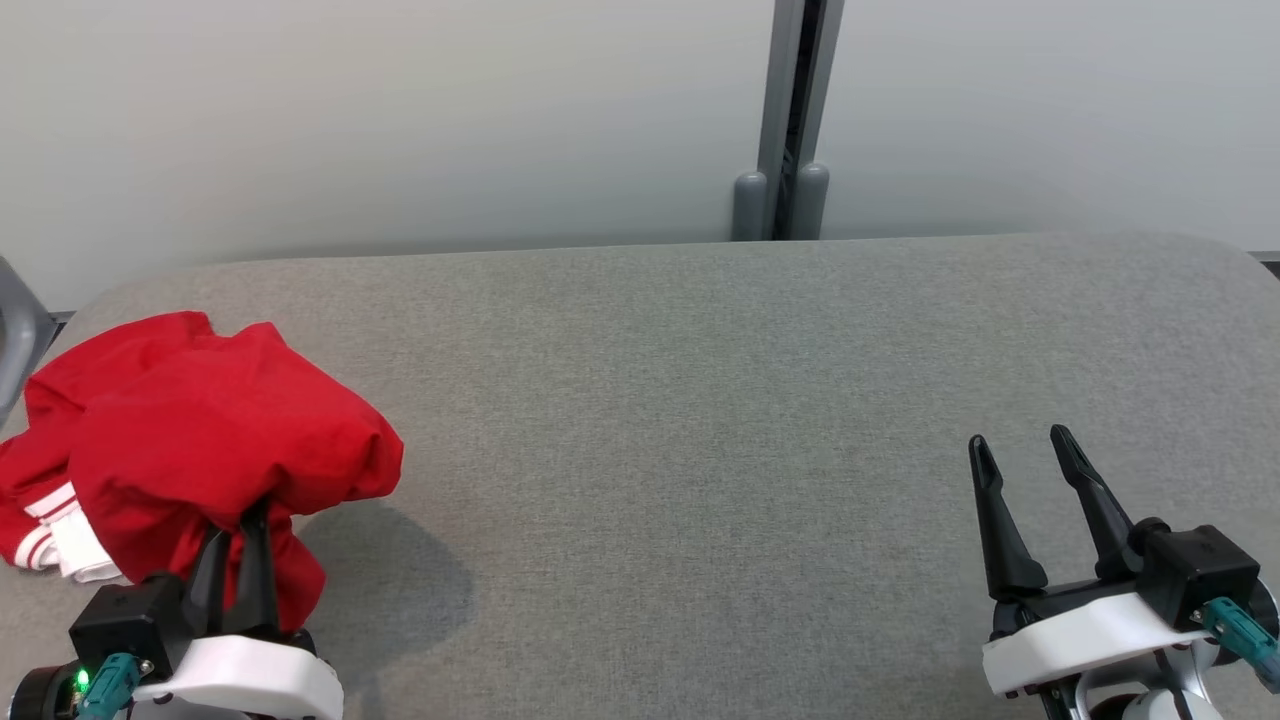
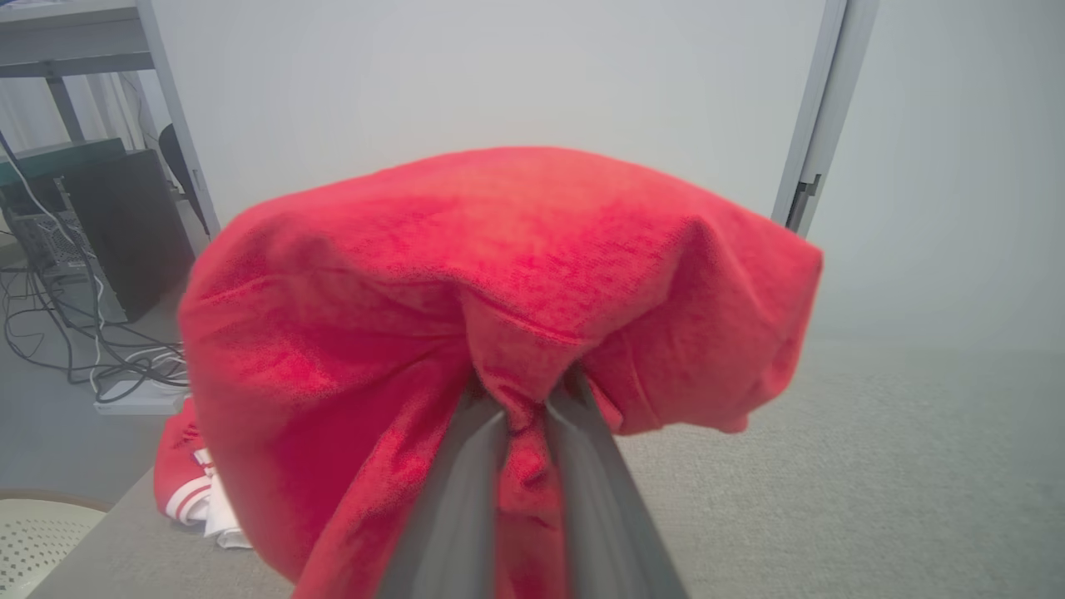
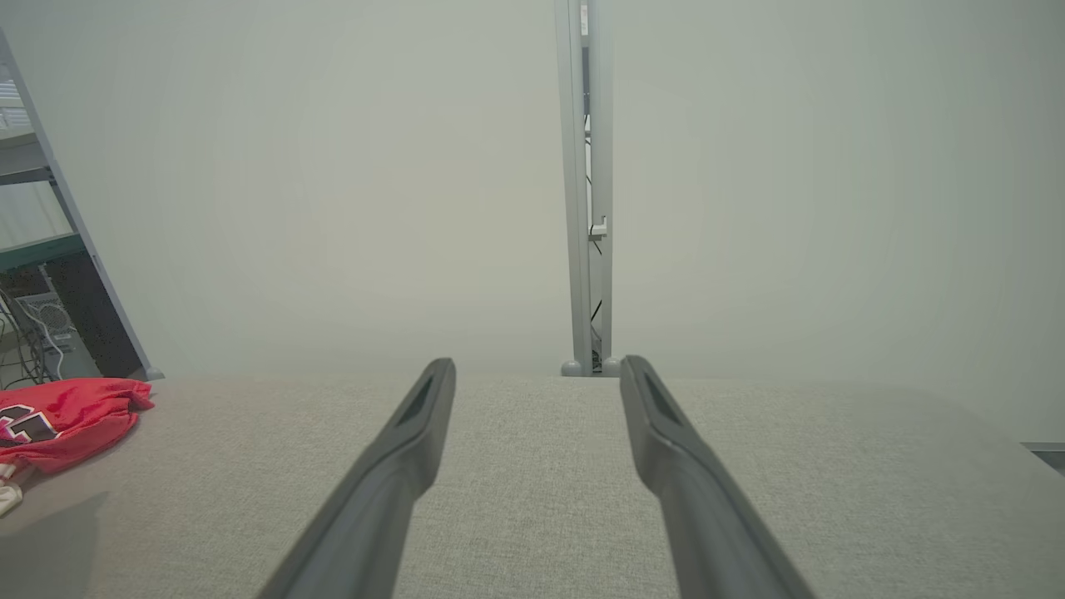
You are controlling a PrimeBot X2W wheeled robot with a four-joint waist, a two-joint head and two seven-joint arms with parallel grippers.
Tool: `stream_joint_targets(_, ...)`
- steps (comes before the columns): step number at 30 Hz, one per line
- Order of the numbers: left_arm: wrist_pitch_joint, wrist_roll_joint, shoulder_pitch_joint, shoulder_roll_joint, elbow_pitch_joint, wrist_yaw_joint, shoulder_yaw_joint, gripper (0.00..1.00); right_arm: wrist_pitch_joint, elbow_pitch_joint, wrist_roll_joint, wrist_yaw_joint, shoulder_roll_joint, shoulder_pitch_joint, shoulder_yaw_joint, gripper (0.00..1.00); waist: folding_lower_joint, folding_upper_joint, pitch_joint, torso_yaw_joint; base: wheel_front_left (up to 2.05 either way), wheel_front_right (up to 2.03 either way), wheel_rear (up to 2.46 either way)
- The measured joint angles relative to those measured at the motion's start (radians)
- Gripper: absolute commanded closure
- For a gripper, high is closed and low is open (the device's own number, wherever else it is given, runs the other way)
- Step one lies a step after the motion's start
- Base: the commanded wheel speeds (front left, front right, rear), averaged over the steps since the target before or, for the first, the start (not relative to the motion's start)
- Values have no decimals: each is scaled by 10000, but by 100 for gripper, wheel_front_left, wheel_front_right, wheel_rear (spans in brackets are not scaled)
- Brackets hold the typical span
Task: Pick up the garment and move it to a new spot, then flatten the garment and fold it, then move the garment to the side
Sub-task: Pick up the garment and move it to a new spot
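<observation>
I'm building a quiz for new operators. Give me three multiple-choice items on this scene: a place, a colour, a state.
1. Where on the grey table is the garment? A) robot's left end B) middle C) robot's right end
2. What is the garment's main colour? A) blue B) red C) green
3. How is the right gripper? A) shut on the garment B) shut on nothing C) open, holding nothing
Answers: 1 A, it bunches at the head view's left, pinched by the left gripper; 2 B, red cloth; 3 C, its fingers stand apart above bare table.
</observation>
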Motion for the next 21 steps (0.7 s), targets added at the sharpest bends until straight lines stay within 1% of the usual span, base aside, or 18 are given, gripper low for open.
stream_joint_targets(4,132,40,-3,48,-138,-15,-153,100,67,-92,0,0,4,0,31,0,0,0,21,-359,0,0,0)
stream_joint_targets(8,215,146,-145,19,-151,-144,-489,100,94,-171,-4,0,21,-22,125,0,-1,0,89,-818,0,0,0)
stream_joint_targets(9,257,146,-230,0,-119,-198,-560,100,94,-194,-4,0,23,-43,148,0,0,0,113,-952,0,0,0)
stream_joint_targets(10,268,155,-427,-25,-25,-314,-729,100,98,-219,0,0,23,-122,205,0,0,0,173,-1232,0,0,0)
stream_joint_targets(16,261,209,-1155,-313,512,-715,-1346,100,92,-282,25,4,33,-313,309,0,-1,0,459,-2170,0,0,0)
stream_joint_targets(21,274,318,-1868,-516,1241,-1124,-1902,100,-42,-272,100,4,35,-425,297,0,0,0,861,-2954,0,0,0)
